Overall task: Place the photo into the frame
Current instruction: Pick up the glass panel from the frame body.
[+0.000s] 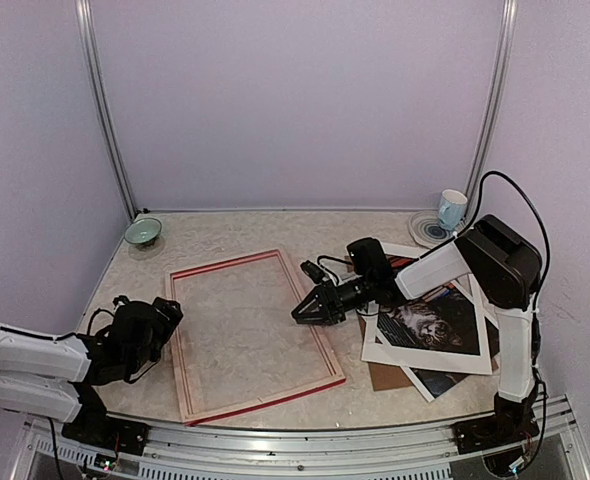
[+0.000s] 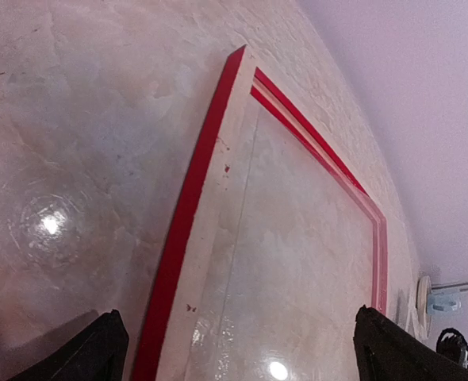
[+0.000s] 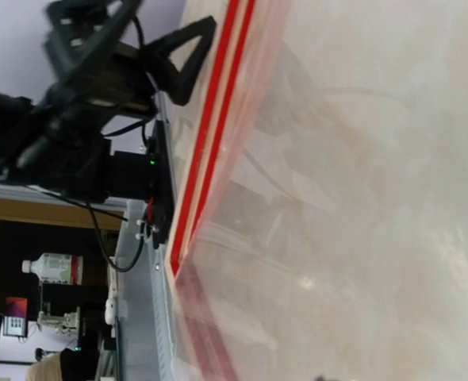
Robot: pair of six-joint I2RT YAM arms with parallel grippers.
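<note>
The large rectangular picture frame (image 1: 225, 264) with thin red edges lies flat, pale wood back up, left of centre on the mottled beige counter (image 1: 245, 225). The left pincer (image 1: 165, 312) sits low just beside the frame's left rail. In the left wrist view, its black fingertips (image 2: 99, 349) stand wide apart with nothing between them, looking along the red rail (image 2: 190, 198).

The right pincer (image 1: 305, 312) reaches over the frame's right rail. It is not clamped on the rail, but whether its jaws are apart or closed cannot be told. The right wrist view shows the red edge (image 3: 218, 103) and a black gripper beyond it.

The paper print of a grey tabby cat (image 1: 437, 322) lies to the right of the frame. It is partly under a white card mat (image 1: 430, 360) and rests on a plain brown board (image 1: 387, 377).
</note>
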